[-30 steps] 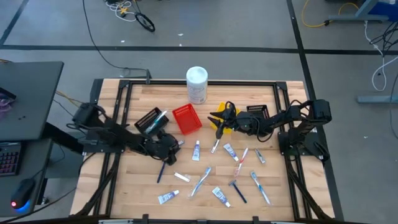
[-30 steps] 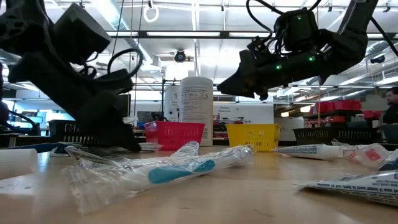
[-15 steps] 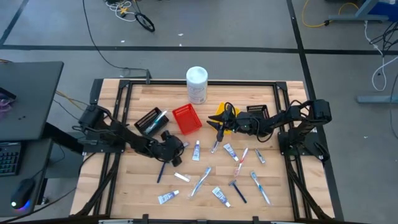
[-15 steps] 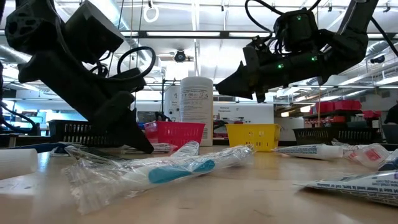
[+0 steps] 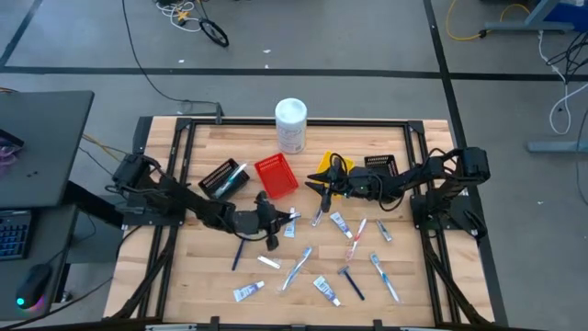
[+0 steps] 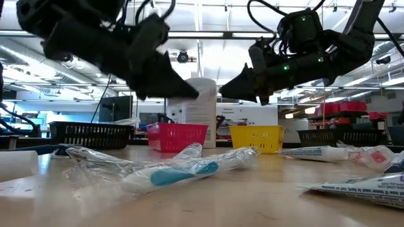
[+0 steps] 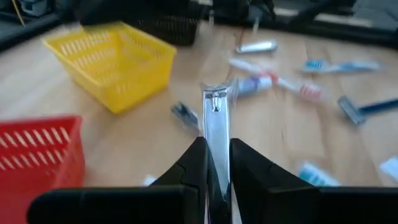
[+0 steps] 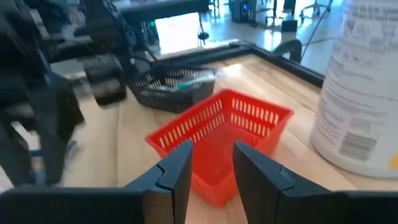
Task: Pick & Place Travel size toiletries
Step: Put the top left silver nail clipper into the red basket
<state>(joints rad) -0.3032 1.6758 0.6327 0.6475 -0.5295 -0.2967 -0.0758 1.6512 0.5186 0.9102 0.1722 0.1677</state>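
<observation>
The left gripper (image 7: 216,167), at centre frame in the high view, is clamped on a silvery nail clipper (image 7: 215,118) raised above the table (image 5: 202,276). The right gripper (image 5: 315,185) hovers right of centre beside the yellow bin (image 5: 328,165), fingers slightly parted and empty. Remaining toiletries (image 5: 312,253) lie scattered lower centre.

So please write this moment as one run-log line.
left pincer: shut on shiny metal nail clipper, lifted | right pincer: open, empty, near red plastic mesh basket
</observation>
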